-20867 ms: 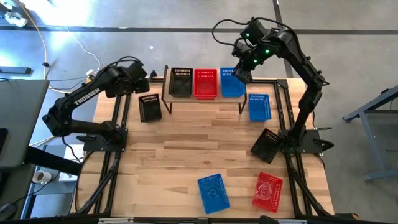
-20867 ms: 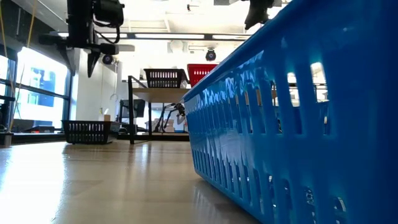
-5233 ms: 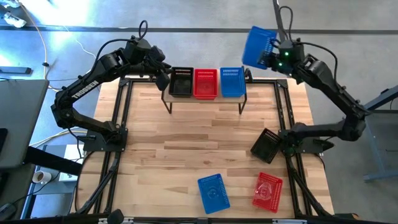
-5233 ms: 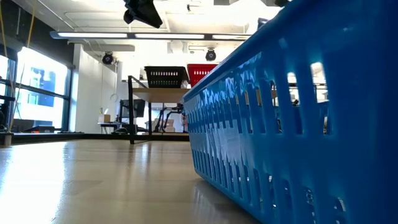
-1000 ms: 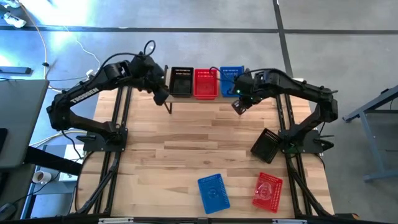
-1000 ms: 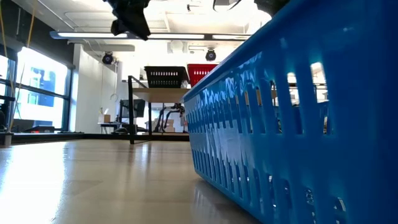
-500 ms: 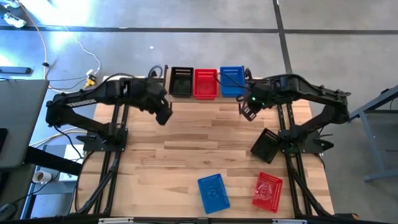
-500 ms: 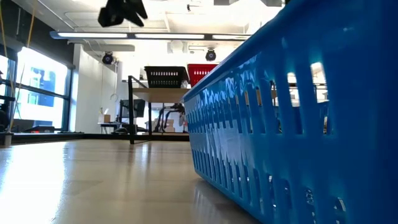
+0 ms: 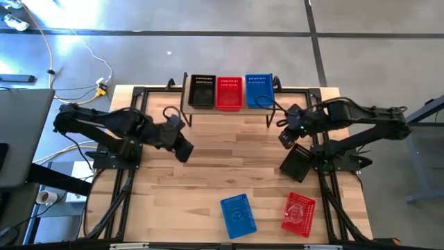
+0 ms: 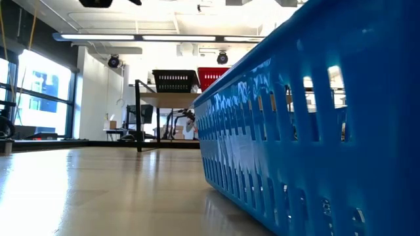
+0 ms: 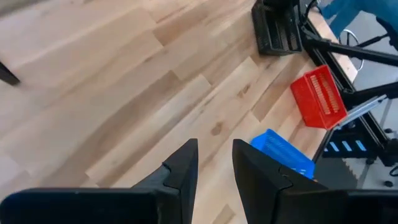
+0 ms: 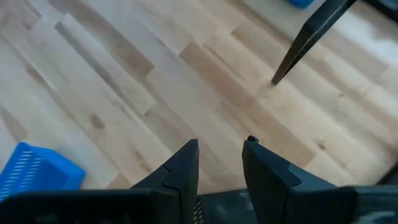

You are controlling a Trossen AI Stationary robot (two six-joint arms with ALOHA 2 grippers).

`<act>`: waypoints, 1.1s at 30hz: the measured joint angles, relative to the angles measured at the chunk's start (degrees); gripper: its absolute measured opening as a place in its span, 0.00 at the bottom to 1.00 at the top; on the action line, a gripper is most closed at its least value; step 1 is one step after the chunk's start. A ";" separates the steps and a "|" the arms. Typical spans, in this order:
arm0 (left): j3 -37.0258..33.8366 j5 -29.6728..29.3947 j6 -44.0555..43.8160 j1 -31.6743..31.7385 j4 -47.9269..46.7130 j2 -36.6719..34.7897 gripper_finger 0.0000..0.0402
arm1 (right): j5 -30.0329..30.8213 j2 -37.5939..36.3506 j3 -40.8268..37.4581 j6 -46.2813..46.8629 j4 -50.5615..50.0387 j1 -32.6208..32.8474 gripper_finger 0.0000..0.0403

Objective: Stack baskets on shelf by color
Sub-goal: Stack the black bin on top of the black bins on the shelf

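From above: the shelf (image 9: 229,111) at the far edge carries 3 stacks, black (image 9: 202,91), red (image 9: 229,93) and blue (image 9: 259,90). 3 baskets sit loose on the table (image 9: 208,173): a black one (image 9: 297,162) upright but turned at an angle by the right arm's base, a blue one (image 9: 238,214) and a red one (image 9: 298,213) at the near edge. The left gripper (image 9: 183,148) hangs over bare wood on the left side, carrying nothing. The right gripper (image 9: 285,136) sits just beside the loose black basket, also with nothing in it.

Table-level camera: mostly a wall of blue basket (image 10: 315,124) right against the lens, with the shelf and its black stack (image 10: 174,80) and red stack (image 10: 209,77) far behind. No gripper worth pointing at here.

Left wrist: fingers (image 11: 183,167) a little apart, nothing between them. Blue basket (image 11: 281,153), red basket (image 11: 319,98) and the black one (image 11: 275,28) are all ahead.

Right wrist: fingers (image 12: 182,167) slightly apart too, bare planks below, a shelf leg (image 12: 308,38) and a corner of the blue basket (image 12: 34,168).

If it were me, I'd have the right arm take the black one: open wider, pinch 1 thin wall, not the perforated floor, and keep it level in the lift so it nests squarely in the black stack.
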 joint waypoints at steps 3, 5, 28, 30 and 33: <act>0.02 -1.79 -3.25 -3.00 0.26 0.99 0.22 | -0.41 -1.15 -1.42 2.23 0.69 2.06 0.27; 0.02 -2.90 -5.35 -4.70 0.39 2.06 0.22 | -0.23 -1.22 -1.51 2.69 1.19 3.58 0.27; 0.04 -3.76 -0.56 -13.52 13.62 13.09 0.22 | 2.58 2.29 -1.55 14.26 7.33 12.95 0.27; 0.03 -3.62 -0.01 -14.20 12.95 13.05 0.22 | 2.53 3.18 -1.55 17.71 6.61 14.41 0.27; 0.04 -4.01 -0.01 -15.67 10.52 12.16 0.22 | 2.48 5.39 -1.55 22.11 3.89 16.62 0.27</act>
